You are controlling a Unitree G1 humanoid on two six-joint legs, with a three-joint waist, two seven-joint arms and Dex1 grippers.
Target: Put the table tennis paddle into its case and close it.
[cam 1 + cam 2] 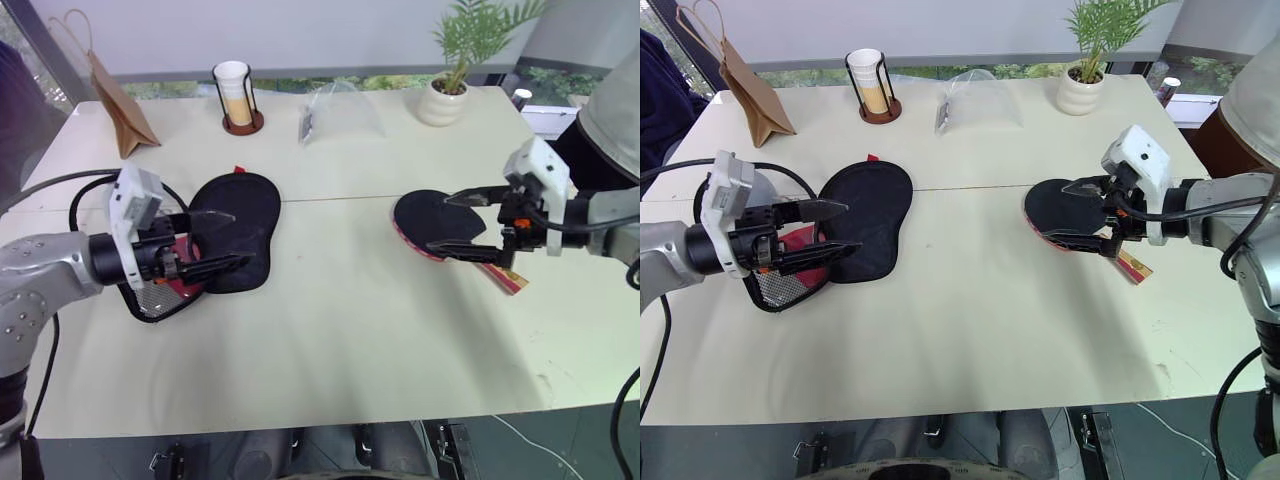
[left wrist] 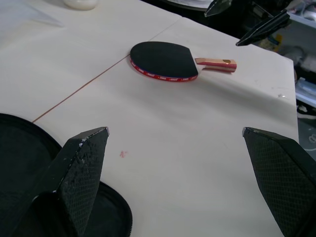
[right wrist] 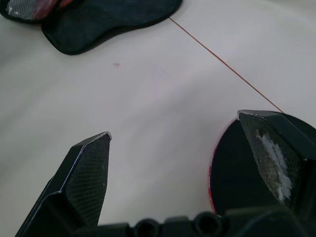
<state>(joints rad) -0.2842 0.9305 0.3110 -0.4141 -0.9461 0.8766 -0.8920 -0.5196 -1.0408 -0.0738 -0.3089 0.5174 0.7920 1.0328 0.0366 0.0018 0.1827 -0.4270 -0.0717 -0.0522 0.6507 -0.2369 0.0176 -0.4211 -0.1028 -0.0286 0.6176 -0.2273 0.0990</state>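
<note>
Cream table (image 1: pixel 330 330) backed by bright windows (image 1: pixel 300 40).

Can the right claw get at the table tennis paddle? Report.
Probably yes: the right claw hangs open directly over the table tennis paddle, which lies flat and alone on the table.

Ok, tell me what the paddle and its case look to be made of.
The table tennis paddle: matte black face, probably rubber, over a red edge; its handle looks like light varnished wood, going by the pale grain. The case: soft black fabric, dull and slightly rumpled, with a mesh pocket at its open end.
</note>
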